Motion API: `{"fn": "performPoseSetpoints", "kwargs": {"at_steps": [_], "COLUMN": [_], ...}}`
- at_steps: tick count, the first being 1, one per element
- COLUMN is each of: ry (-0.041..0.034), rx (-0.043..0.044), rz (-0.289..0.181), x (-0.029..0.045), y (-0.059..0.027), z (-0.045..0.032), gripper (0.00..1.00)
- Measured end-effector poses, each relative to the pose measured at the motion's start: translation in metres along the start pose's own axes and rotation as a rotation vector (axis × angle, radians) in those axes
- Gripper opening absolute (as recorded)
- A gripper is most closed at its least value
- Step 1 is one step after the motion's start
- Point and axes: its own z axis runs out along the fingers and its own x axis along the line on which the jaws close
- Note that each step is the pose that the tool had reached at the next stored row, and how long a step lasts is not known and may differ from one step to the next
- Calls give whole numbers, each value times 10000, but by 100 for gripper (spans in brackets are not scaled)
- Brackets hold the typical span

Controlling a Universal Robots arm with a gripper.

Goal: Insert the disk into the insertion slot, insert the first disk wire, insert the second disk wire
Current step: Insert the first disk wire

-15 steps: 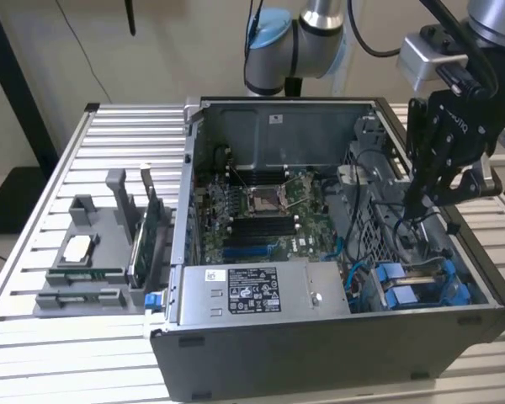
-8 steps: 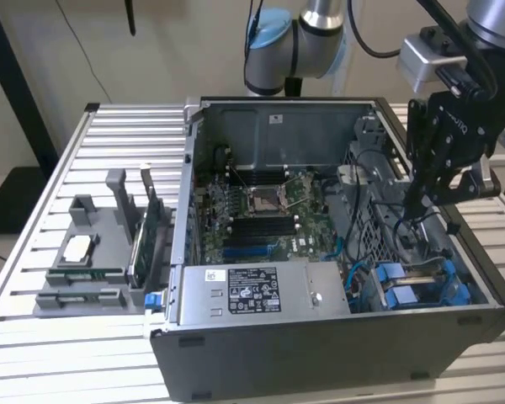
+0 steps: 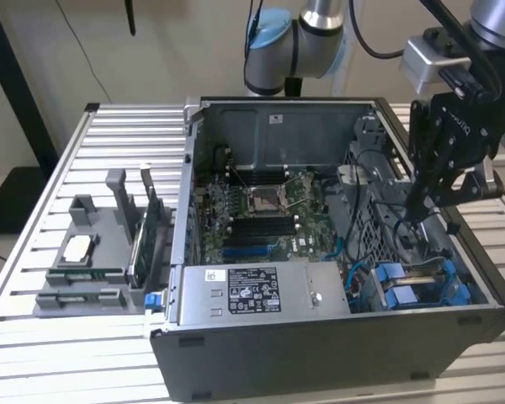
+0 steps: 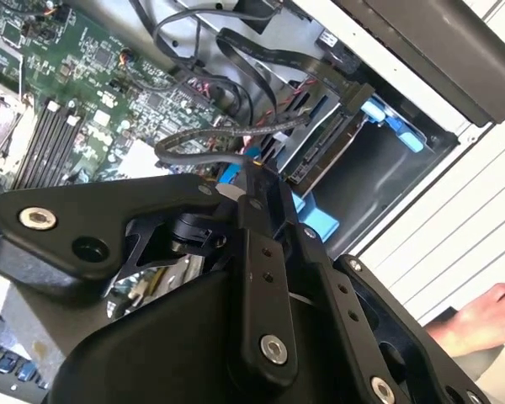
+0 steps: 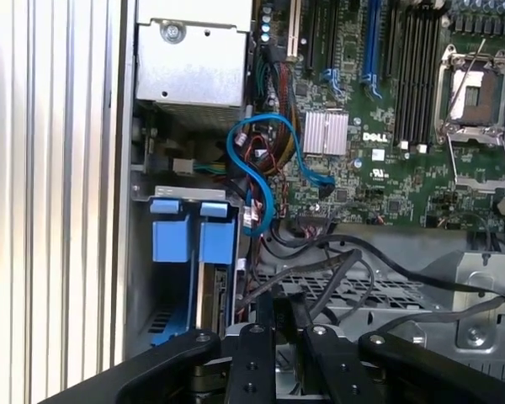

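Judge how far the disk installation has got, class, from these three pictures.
Done: the disk in its blue carrier looks seated in the insertion slot. In hand: the gripper sits low among the black cables beside that bay; whether it grips one is unclear. Left: neither wire insertion can be confirmed.

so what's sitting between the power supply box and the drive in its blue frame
A looped blue cable hangs in the gap between the power supply box and the drive. That shows in the exterior view.
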Motion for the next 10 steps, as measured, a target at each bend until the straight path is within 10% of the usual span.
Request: {"fn": "performPoseSetpoints", "kwargs": {"at_steps": [10], "ry": [2], "rx": [-39], "rz": [5], "x": [109], "y": [-18], "z": [8], "gripper": [19]}}
